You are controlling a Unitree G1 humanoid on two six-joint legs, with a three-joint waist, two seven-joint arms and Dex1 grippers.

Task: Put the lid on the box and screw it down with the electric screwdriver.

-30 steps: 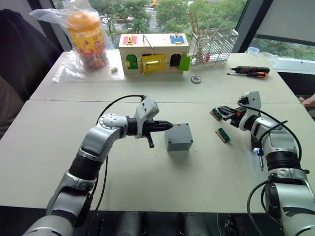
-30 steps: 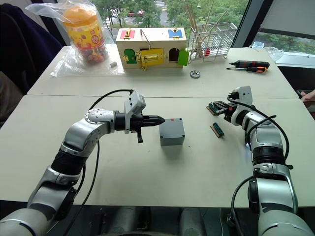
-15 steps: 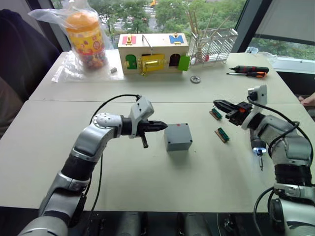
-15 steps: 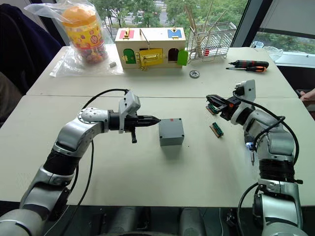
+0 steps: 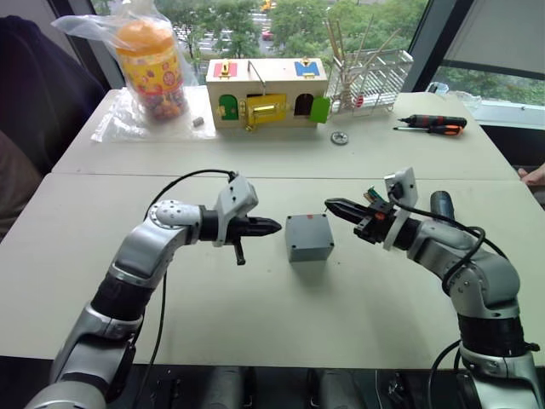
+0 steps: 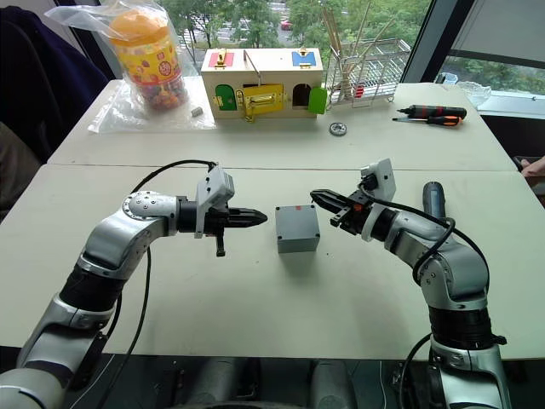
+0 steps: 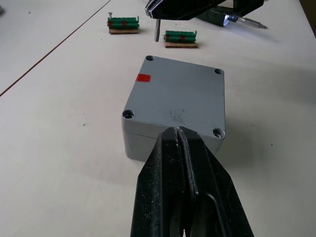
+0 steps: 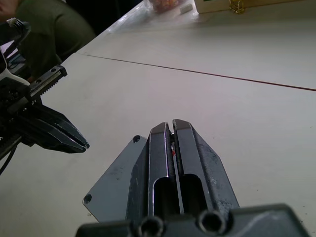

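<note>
— Box position and finish?
— Matte grey plastic box (image 5: 308, 237), lid (image 7: 181, 97) seated flat, recessed corner screw holes, table centre.
— Grippers?
— Left gripper (image 5: 272, 227) at its 9 o'clock, right gripper (image 5: 332, 205) at 2 o'clock; both pressed together, left empty, right holding a screw. Cylindrical electric screwdriver (image 6: 433, 198) at 3 o'clock.

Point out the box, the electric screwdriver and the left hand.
box (image 5: 308, 237), left eye view, front wall.
electric screwdriver (image 6: 433, 197), right eye view, dark handle.
left hand (image 6: 258, 218), right eye view, shut fingertips.
</note>
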